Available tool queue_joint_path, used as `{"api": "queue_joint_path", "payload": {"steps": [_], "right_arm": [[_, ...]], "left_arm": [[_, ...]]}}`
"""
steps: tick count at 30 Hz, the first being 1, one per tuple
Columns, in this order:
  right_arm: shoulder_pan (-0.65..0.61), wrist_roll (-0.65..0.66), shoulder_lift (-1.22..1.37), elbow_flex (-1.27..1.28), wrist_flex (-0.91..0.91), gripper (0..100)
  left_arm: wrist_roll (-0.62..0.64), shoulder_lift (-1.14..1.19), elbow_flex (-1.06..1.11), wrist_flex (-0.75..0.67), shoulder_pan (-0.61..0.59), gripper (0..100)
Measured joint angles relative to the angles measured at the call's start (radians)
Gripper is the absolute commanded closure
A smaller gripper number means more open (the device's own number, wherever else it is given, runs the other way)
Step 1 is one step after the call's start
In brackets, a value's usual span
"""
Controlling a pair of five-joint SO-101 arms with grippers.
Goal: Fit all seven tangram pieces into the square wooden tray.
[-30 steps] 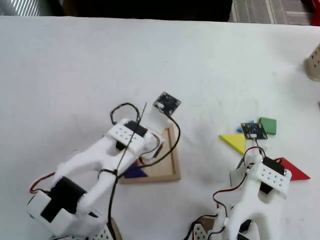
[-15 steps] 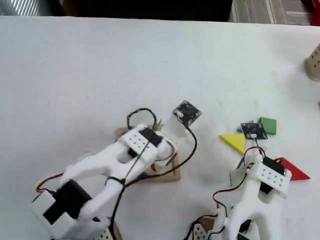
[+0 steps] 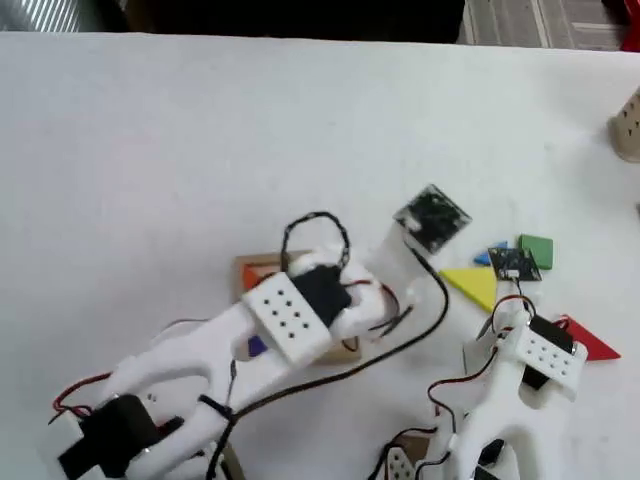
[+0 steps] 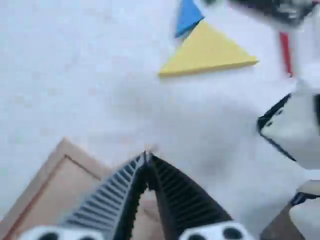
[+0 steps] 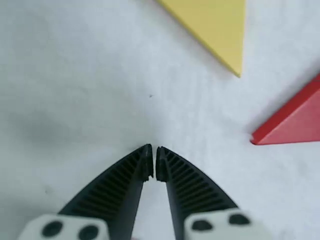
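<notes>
The square wooden tray (image 3: 246, 264) lies under my left arm, with an orange piece (image 3: 252, 277) and a purple piece (image 3: 255, 346) showing inside it. My left gripper (image 4: 148, 156) is shut and empty, its tips just past the tray's corner (image 4: 55, 172) toward the yellow triangle (image 4: 207, 47). Right of the tray on the table lie the yellow triangle (image 3: 472, 283), a blue piece (image 3: 484, 258), a green square (image 3: 537, 250) and a red triangle (image 3: 592, 342). My right gripper (image 5: 153, 152) is shut on nothing, low over bare table between the yellow triangle (image 5: 215, 25) and the red triangle (image 5: 295, 120).
A beige perforated cone (image 3: 628, 125) stands at the table's right edge. The white tabletop stretches wide behind the arms. The right arm's white body (image 4: 295, 125) is close beside my left gripper, and loose cables arc above the left arm.
My left arm has swung to the right, from over the tray toward the yellow triangle, uncovering the tray's left part. The right arm has stayed in place.
</notes>
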Motion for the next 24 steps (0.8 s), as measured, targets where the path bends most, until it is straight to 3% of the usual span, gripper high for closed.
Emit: {"api": "queue_joint_path", "payload": {"steps": [2, 7, 9, 18, 24], "right_arm": [[-0.002, 0.0, 0.0, 0.0, 0.0, 98.1], [0.002, 0.0, 0.0, 0.0, 0.0, 98.1], [0.002, 0.0, 0.0, 0.0, 0.0, 98.1], [0.002, 0.0, 0.0, 0.0, 0.0, 98.1], [0.003, 0.0, 0.0, 0.0, 0.0, 98.1]], "left_arm": [[0.0, 0.044, -0.051, 0.0, 0.015, 91], [0.008, 0.219, -0.181, 0.044, 0.008, 62], [0.02, 0.238, -0.206, 0.092, 0.006, 57], [0.025, 0.206, -0.229, 0.169, -0.011, 63], [0.012, 0.121, -0.041, 0.169, -0.061, 66]]}}
